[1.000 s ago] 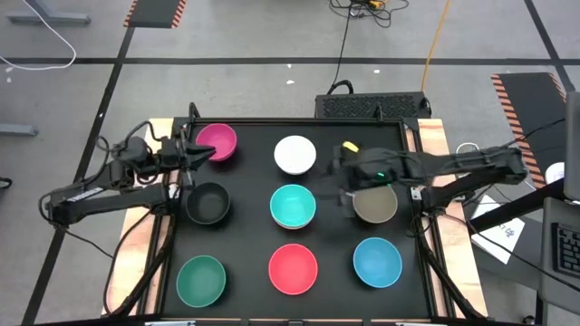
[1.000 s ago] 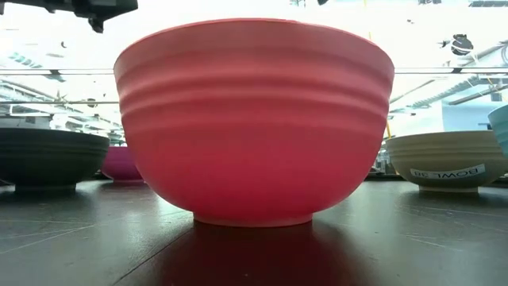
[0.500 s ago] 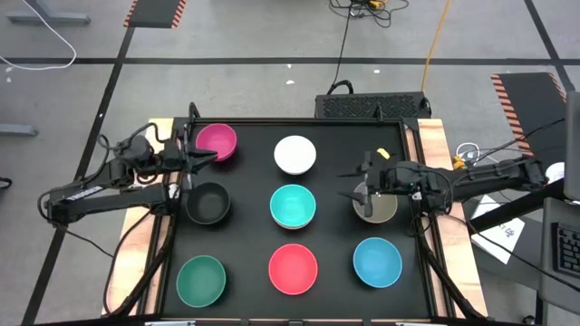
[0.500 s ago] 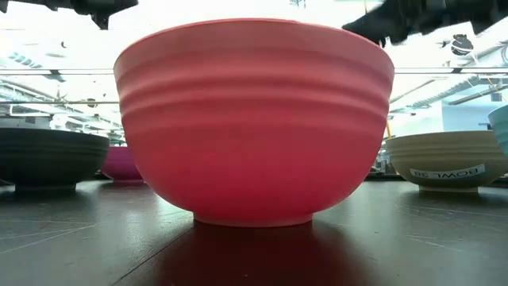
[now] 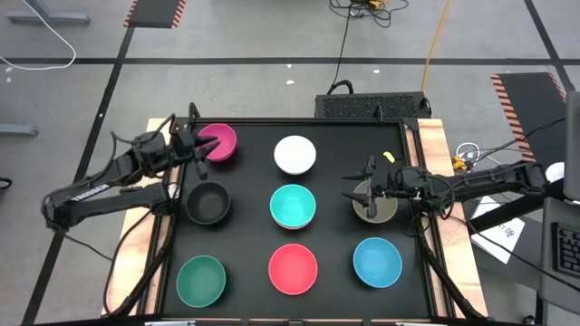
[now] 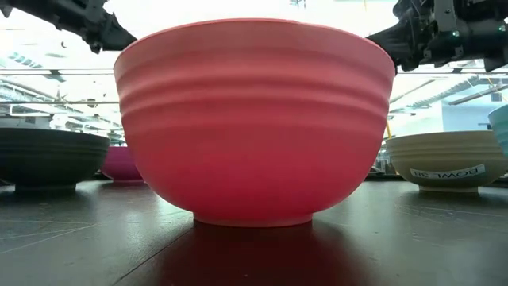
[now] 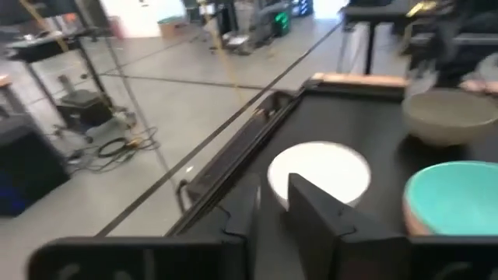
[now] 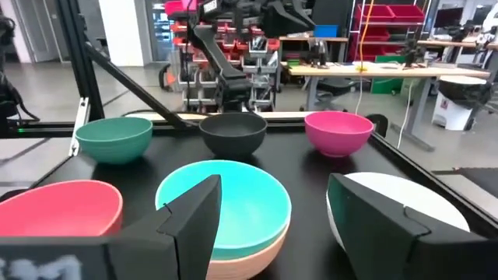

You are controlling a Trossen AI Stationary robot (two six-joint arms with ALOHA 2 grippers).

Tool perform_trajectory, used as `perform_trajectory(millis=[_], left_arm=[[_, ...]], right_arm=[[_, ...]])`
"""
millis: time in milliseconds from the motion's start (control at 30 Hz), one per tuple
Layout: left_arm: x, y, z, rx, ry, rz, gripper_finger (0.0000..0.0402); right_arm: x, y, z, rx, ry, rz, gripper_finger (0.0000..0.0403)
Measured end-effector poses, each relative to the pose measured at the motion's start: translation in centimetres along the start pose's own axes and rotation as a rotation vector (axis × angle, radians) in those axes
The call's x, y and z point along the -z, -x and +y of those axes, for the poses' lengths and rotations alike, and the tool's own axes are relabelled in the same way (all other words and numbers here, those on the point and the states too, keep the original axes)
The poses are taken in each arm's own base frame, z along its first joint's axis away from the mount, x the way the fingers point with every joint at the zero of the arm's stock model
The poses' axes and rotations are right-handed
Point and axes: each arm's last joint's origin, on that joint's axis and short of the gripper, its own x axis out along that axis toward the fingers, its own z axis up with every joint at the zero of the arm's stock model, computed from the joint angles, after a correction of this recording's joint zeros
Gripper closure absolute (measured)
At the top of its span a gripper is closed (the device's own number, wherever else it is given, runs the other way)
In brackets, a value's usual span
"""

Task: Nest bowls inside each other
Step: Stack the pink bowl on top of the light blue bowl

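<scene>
Right claw [image 5: 355, 196] hovers over the far rim of the taupe bowl [image 5: 379, 206], jaws spread wide, holding nothing. Teal bowl [image 5: 293, 206] sits at desk centre with an orange rim showing beneath it, so that pair looks nested already. Left claw [image 5: 201, 145] at the magenta bowl's [image 5: 220, 140] edge; jaws narrow, can't tell if they pinch the rim. For the taupe: straddle its rim, one finger inside, one outside, close firmly, lift straight before carrying it.
</scene>
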Motion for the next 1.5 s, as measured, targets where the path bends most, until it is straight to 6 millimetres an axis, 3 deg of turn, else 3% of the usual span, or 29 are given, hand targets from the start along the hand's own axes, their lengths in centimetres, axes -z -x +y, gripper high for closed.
perform_trajectory(millis=[300,467,600,833,1067,1500], left_arm=[[0.7,-3.0,2.7,-0.186,0.097,0.22,0.016],[1.0,-4.5,3.9,-0.176,0.145,0.415,0.0114],[1.0,-5.2,4.7,-0.174,0.162,0.568,0.0104],[0.5,-6.2,5.2,-0.143,0.163,0.686,0.0103],[1.9,-7.5,5.1,-0.032,0.204,0.797,0.0103],[4.1,-9.2,5.3,-0.054,0.149,1.002,0.0103]], right_arm=[[0.3,0.0,0.0,0.0,-0.005,0.032,0.0174],[0.6,0.0,0.0,-0.002,-0.022,0.06,0.0174],[0.6,0.0,0.1,-0.029,-0.043,0.063,0.0174],[0.6,0.0,0.2,-0.053,-0.064,0.068,0.0174],[0.6,0.0,0.2,-0.054,-0.071,0.068,0.0174],[0.6,0.0,0.2,-0.076,-0.098,0.069,0.0174]])
